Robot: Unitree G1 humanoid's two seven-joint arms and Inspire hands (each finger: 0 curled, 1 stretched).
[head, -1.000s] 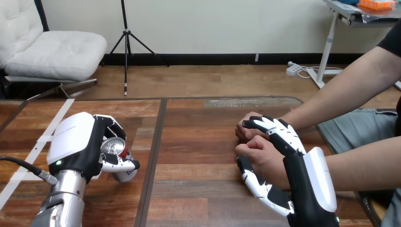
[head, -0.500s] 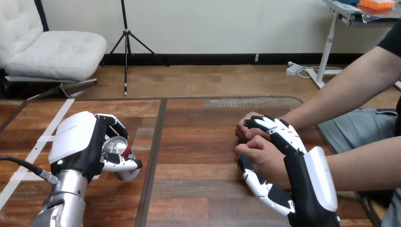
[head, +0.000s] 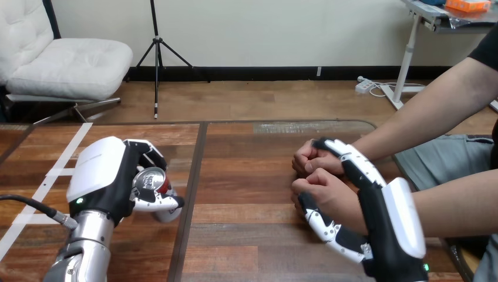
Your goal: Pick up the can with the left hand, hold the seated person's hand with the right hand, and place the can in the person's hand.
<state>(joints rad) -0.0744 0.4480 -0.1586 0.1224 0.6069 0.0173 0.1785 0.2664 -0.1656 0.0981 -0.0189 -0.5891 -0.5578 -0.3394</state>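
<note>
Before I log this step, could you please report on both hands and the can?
Left robot hand shut on can. Right robot hand curled round person's nearer hand. That hand fisted, not open for can.

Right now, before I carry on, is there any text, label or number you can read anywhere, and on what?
On the can in the left hand: a red label, its print too blurred to read.
Elsewhere: no readable words, numbers or signs.
</note>
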